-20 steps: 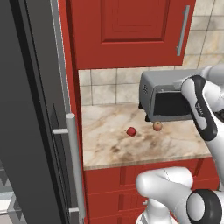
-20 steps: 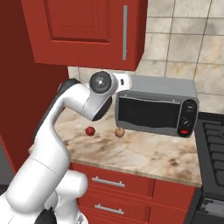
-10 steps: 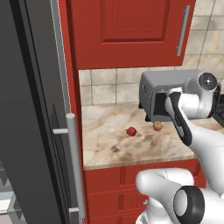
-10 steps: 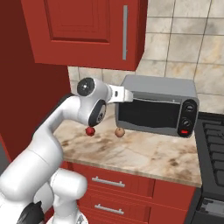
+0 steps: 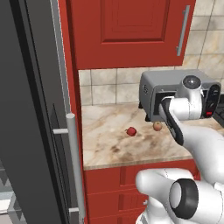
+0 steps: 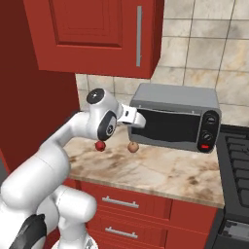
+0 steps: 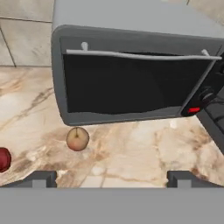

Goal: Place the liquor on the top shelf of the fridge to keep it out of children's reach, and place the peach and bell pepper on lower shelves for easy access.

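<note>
The end effector [image 7: 112, 177] hangs above the marble tabletop [image 5: 109, 144] with its two dark tips set wide apart and nothing between them. In the left base view the arm's own wrist covers most of it, and in the right base view it merges with the dark glass of the toaster oven [image 6: 175, 121], so its outline is hard to pick out there. The peach [image 7: 77, 138] lies on the tabletop just in front of the oven's left corner. The bell pepper [image 7: 3, 159] sits to its left, well apart from it, and is cut off by the edge of the hand view. The fridge [image 5: 30, 131] stands at the far left; its door edge and silver bar handle [image 5: 73, 166] face us, hiding the inside.
</note>
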### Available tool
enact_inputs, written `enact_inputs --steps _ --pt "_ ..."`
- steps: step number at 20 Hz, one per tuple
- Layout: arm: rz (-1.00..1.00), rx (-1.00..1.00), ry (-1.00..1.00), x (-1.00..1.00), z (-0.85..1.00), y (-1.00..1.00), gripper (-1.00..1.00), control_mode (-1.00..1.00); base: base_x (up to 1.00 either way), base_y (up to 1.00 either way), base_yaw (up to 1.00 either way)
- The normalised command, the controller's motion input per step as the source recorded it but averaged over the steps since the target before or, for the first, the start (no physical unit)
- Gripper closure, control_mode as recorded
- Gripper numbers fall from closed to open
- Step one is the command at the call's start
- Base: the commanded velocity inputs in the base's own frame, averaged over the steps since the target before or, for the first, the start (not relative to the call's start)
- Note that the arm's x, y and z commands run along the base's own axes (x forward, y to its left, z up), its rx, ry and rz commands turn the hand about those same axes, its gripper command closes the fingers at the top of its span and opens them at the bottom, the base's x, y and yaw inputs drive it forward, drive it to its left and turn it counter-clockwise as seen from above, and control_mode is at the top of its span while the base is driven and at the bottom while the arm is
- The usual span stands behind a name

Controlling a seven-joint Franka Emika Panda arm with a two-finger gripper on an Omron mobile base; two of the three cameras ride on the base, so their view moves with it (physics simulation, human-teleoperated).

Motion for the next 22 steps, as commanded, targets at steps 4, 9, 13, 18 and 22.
enact_inputs --steps 4,9,13,18,22 --pt "0.0 0.22 0.1 0.0 -0.33 -0.06 -1.0 -1.0 0.0 0.0 0.0" --pt "0.0 0.28 0.0 0.0 -0.43 -0.01 -1.0 -1.0 0.0 0.0 0.0" --pt "0.0 0.2 0.03 0.02 -0.39 0.0 -1.0 -1.0 0.0 0.0 0.0" --pt "0.0 0.05 0.1 0.13 -0.26 0.0 -1.0 -1.0 0.0 0.0 0.0" --pt "0.0 0.0 0.11 0.19 -0.2 0.0 -1.0 -1.0 0.0 0.0 0.0"
